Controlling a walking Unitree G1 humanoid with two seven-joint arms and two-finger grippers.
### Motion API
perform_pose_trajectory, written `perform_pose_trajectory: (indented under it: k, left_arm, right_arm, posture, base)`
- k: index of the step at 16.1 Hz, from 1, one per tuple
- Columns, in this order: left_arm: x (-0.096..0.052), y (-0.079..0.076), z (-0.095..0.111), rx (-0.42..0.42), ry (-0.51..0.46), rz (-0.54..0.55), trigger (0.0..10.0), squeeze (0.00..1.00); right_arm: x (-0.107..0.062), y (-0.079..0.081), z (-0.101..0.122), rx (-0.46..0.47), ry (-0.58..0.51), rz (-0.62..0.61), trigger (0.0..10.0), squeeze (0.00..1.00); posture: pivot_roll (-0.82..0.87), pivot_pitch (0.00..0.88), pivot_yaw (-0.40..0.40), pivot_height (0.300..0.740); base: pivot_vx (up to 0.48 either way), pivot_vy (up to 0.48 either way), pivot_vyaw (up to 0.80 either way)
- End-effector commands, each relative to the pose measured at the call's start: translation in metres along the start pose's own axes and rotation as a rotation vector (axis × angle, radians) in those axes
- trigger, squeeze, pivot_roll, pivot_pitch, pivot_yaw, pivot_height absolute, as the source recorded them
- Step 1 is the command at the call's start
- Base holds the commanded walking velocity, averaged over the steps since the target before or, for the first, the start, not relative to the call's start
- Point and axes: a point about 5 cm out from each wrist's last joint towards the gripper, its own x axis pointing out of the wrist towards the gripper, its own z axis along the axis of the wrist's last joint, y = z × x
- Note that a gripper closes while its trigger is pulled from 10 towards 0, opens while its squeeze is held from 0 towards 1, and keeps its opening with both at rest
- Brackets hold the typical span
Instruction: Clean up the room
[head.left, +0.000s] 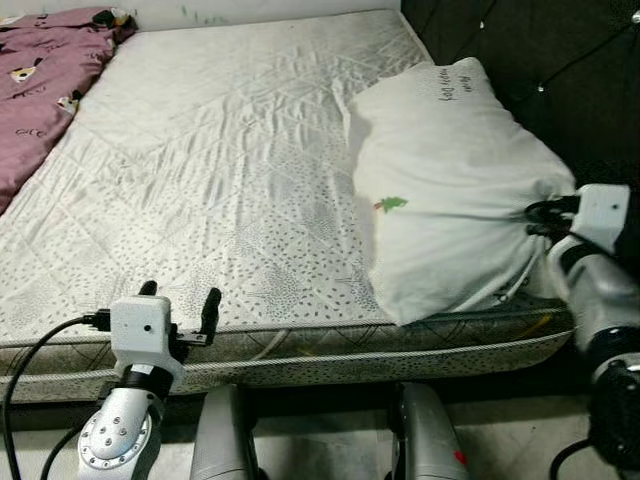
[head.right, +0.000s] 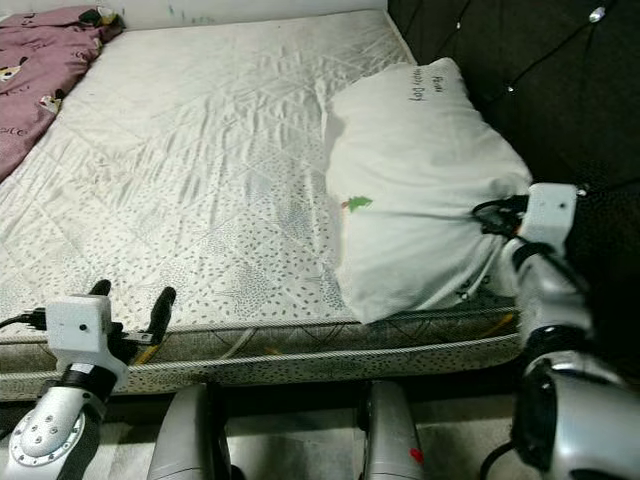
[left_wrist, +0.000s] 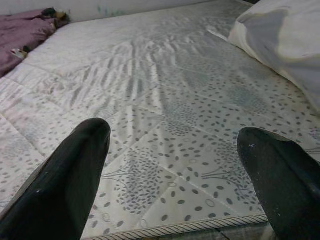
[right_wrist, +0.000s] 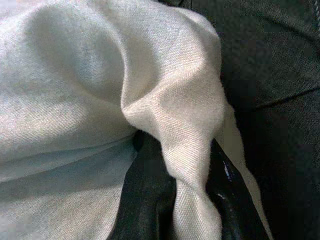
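1. Right wrist view shows the right end effector (right_wrist: 192, 200) clamped on a bunched fold of the white pillow (head.left: 450, 190), the cloth pinched between its two black fingers (right_wrist: 145, 200).
2. The pillow lies on the mattress (head.left: 220, 180) at its right end, against the dark tufted headboard (head.left: 540, 50); its near corner reaches the mattress's front edge. A small green mark and some dark lettering show on its cover.
3. The right end effector meets the pillow at its right, headboard-side edge, where the fabric gathers into creases.
4. The left end effector (head.left: 180, 300) hovers at the mattress's front edge, well to the left of the pillow, its fingers (left_wrist: 65, 190) spread wide apart and gripping nothing; the dotted mattress cover shows between them.
5. A mauve printed blanket (head.left: 45, 80) is heaped at the mattress's far left corner, well apart from the pillow.
6. The robot's legs (head.left: 225, 435) stand on the floor just in front of the mattress.
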Motion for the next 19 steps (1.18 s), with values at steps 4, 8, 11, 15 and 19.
perform_pose_trajectory:
  k: [4,8,11,15,19]
  left_arm:
    - [0.002,0.002,-0.005,0.005,0.022,0.008,10.0,0.00]
    - [0.000,0.001,-0.007,0.000,0.026,0.014,10.0,0.00]
    - [0.002,-0.001,-0.008,-0.004,0.026,0.009,10.0,0.00]
    - [0.005,-0.001,-0.007,-0.004,0.019,0.014,10.0,0.00]
    - [0.006,-0.003,-0.010,-0.013,0.021,0.012,10.0,0.00]
  right_arm:
    - [-0.004,0.018,-0.011,0.041,-0.014,0.067,0.0,0.00]
    - [-0.006,0.012,-0.013,0.027,-0.003,0.050,3.7,0.00]
    - [-0.004,0.023,-0.009,0.069,-0.032,0.084,10.0,1.00]
    - [-0.005,0.030,-0.003,0.031,-0.080,0.067,10.0,1.00]
    - [-0.021,0.032,-0.007,0.050,-0.108,0.082,10.0,1.00]
  posture:
    - [0.08,0.065,0.039,0.546]
    - [0.07,0.064,0.033,0.546]
    - [0.07,0.063,0.035,0.546]
    - [0.06,0.051,0.028,0.546]
    - [0.04,0.040,0.026,0.546]
  base:
    - [0.000,0.000,0.00]
    - [0.000,0.000,0.00]
    - [0.000,0.000,0.00]
    - [0.000,0.000,0.00]
    - [0.000,0.000,0.00]
